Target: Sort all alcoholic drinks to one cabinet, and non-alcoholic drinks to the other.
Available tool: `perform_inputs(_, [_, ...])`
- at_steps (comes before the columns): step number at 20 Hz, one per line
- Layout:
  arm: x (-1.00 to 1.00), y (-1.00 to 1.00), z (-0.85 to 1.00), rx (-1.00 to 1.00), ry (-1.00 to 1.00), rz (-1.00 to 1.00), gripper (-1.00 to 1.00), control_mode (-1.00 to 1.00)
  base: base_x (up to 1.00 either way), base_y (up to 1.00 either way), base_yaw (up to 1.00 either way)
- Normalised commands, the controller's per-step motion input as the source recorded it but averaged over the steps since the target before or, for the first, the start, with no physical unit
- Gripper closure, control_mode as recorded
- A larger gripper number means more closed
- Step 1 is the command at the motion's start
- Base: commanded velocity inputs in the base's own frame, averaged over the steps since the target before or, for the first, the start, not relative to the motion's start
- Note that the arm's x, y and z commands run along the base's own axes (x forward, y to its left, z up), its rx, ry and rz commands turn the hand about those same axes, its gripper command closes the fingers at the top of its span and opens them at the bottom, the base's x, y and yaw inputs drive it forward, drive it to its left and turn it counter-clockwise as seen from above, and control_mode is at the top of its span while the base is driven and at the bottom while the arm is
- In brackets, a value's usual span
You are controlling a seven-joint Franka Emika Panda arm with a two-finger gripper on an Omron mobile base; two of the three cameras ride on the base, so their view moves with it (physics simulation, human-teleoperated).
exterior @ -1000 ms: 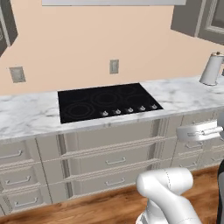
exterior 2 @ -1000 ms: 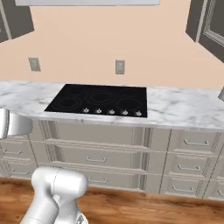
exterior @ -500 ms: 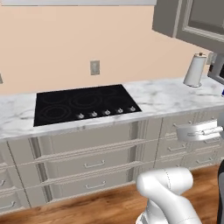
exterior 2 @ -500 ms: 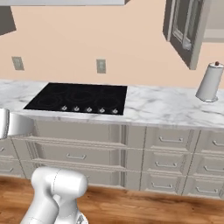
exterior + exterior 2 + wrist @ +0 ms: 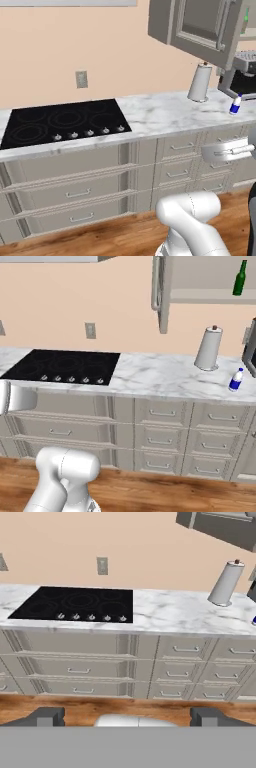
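The base has rolled right; hand [image 5: 128, 716] released, empty. Square up to the blue-capped bottle [image 5: 235, 380], three o'clock on the bench [image 5: 160, 376].

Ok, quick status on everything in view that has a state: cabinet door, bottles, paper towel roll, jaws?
Upper cabinet door: swung open.
Dark green bottle: upright on the cabinet shelf.
Blue-capped bottle: upright on the counter, capped.
Paper towel roll: upright on the counter.
Gripper: jaws wide open, holding nothing.
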Motion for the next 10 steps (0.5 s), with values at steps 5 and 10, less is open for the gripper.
perform_inputs(5, [0.00,0.00,0.00,0.00,0.00,0.00,-1.00,1.00,-0.18,-0.75,0.00])
perform_inputs(10, [0.00,0.00,0.00,0.00,0.00,0.00,-1.00,1.00,-0.17,-0.73,0.00])
